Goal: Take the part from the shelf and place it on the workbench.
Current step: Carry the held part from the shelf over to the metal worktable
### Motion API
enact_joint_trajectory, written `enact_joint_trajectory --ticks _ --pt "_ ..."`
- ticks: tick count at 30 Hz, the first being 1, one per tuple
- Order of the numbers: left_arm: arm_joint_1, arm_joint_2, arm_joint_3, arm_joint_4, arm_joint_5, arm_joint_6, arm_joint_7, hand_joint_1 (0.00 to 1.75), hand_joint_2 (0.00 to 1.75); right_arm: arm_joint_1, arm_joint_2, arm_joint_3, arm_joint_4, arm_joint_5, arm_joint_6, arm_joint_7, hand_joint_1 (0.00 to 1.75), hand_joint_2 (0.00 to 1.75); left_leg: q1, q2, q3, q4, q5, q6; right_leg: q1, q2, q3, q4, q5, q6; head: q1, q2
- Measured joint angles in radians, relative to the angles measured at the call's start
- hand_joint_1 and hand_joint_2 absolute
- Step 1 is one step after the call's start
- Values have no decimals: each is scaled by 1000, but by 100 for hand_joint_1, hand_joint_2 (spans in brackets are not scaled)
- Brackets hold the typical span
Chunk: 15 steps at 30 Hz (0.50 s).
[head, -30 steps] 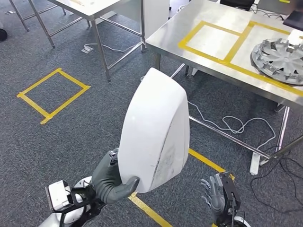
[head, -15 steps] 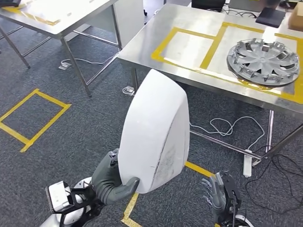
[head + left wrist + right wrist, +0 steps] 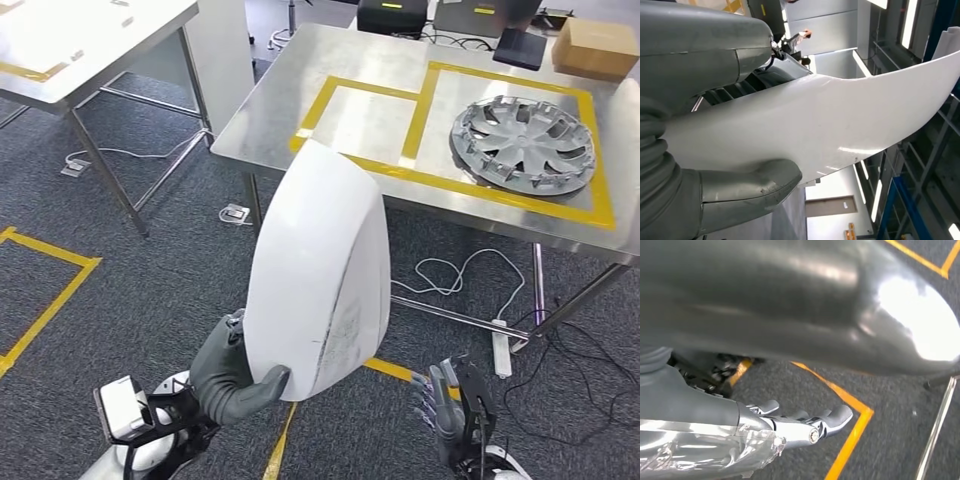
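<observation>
Carrying part to bench | left robot hand point(image 3: 226, 375) clasps white part point(image 3: 321, 275), upright above it | right robot hand point(image 3: 445, 410) empty, fingers apart | bench point(image 3: 264, 130) ahead | next, I judge: step closer, set down in taped square point(image 3: 362, 110)

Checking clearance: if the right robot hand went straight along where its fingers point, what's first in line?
Likely nothing close: the right robot hand hangs open, fingers toward the dark grey carpet floor with its yellow floor tape. Depth unclear.

Workshop: steel workbench point(image 3: 264, 130), floor tape point(image 3: 45, 310), hubcap point(image 3: 523, 143).
</observation>
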Motion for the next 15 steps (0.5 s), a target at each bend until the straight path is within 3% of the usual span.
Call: enact_joint_trajectory --ticks 2,3,5,7,10,11,13,15 --pt "2 0 5 0 0 0 0 175 175 -2 6 -1 8 8 3 3 0 0 -7 5 21 0 -21 4 5 -1 -58 30 -17 -8 1 0" --pt "3 0 7 0 0 0 0 175 175 -2 8 -1 12 12 -3 6 0 0 -10 7 35 0 -32 5 9 -1 -63 -2 2 -14 1 0" --pt "4 0 10 0 0 0 0 175 175 3 10 -4 17 19 -38 12 0 0 -15 11 65 0 -56 6 17 -7 -45 -116 100 -29 0 0" --pt "6 1 13 -1 0 4 -1 175 175 31 0 -16 19 4 -72 -17 0 0 -17 9 89 -3 -77 1 28 -19 -24 -191 165 -42 -1 0" --pt "13 3 19 -4 -1 9 -1 175 175 102 -44 -44 6 -35 -77 -85 0 0 -15 5 107 5 -79 -18 34 -16 10 -213 158 -59 -3 0" --pt "14 3 23 -5 -1 9 -2 175 175 115 -56 -48 2 -44 -79 -92 0 0 -14 3 99 33 -68 -23 32 -11 23 -220 154 -65 -4 0" --pt "14 4 29 -6 -2 6 -3 175 175 119 -66 -51 3 -56 -84 -91 0 0 -13 0 35 137 -56 -30 27 6 53 -235 145 -77 -7 0" --pt "15 6 31 -6 -5 1 -4 175 175 113 -68 -50 10 -57 -78 -85 0 0 -13 -2 -60 242 -96 -36 26 22 79 -247 130 -83 -11 0"
